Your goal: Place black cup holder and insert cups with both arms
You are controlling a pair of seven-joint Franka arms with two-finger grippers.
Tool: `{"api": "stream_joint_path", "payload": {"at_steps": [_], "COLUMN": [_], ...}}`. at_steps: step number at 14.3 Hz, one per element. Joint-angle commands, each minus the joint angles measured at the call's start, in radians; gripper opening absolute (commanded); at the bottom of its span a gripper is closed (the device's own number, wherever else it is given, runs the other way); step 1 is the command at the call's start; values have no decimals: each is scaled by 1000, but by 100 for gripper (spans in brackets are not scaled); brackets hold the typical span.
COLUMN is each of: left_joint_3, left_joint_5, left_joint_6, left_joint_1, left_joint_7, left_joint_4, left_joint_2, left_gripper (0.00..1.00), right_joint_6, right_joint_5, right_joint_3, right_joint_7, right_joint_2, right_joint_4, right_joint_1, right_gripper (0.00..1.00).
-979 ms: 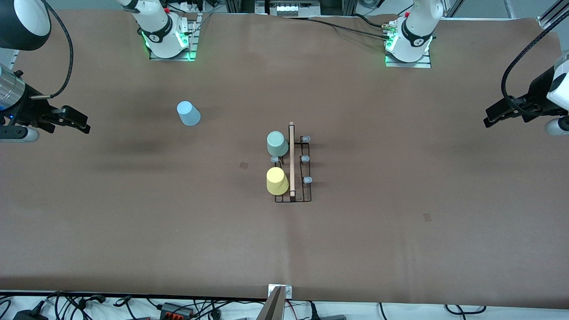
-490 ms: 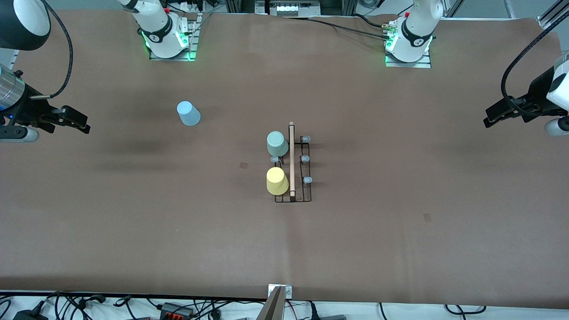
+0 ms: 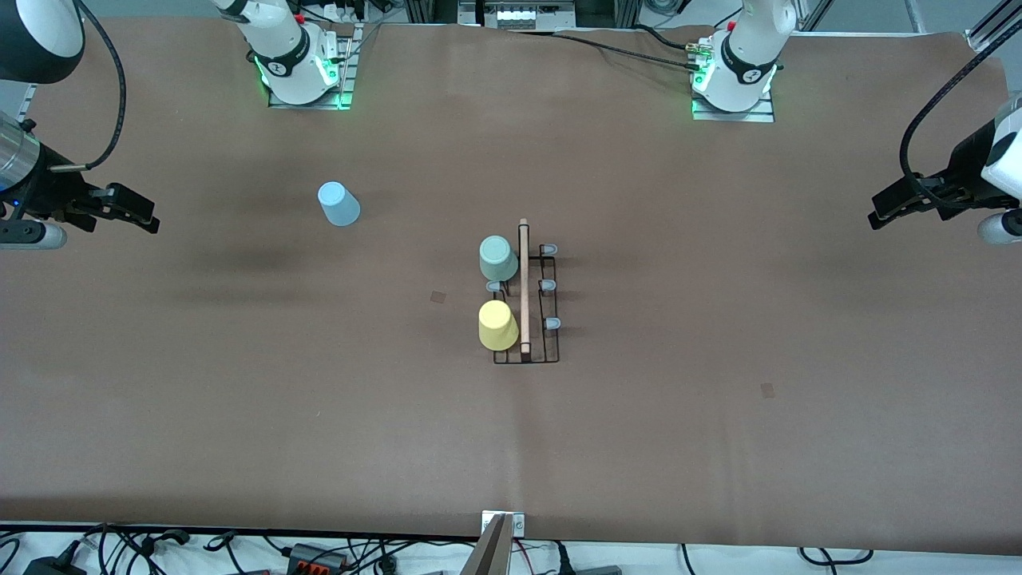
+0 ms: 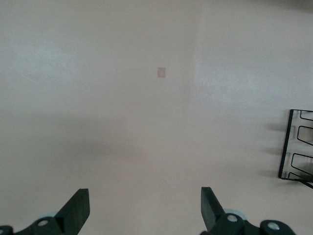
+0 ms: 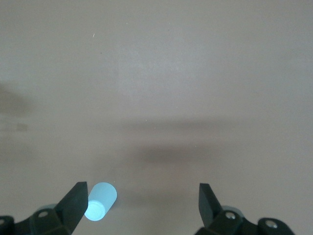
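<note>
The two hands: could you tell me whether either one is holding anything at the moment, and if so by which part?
Nothing is held. The left hand and the right hand are both open.

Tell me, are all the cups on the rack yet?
Not yet. The black cup holder sits mid-table, with the pale green cup and yellow cup upside down on it. The light blue cup is left on the table. The right gripper and left gripper are open and empty at the table's ends.
</note>
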State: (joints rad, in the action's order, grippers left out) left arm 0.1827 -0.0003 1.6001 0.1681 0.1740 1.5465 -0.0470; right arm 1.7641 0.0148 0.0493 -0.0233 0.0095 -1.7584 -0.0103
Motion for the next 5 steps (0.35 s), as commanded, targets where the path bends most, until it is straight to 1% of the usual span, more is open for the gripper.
{"api": "stream_joint_path", "payload": {"at_steps": [1,5], "left_joint_3": [-3,-3], "left_joint_5": [-15,-15], "left_joint_6": [-8,-8], "left_joint_1": [-2,-2], "left_joint_7": [-18,-18], "left_joint_4": [-16,-16], "left_joint_2": [-5,-4], "left_gripper": [100,100], "right_joint_6": [-23,-34], "right_joint_5": [-9,-9], "right_joint_3": [-16,-16], "right_joint_7": [-10,-14], "right_joint_2": [-20,-31], "right_joint_4": [-9,-12], "right_joint_1": [16,18], "right_gripper": [100,100]}}
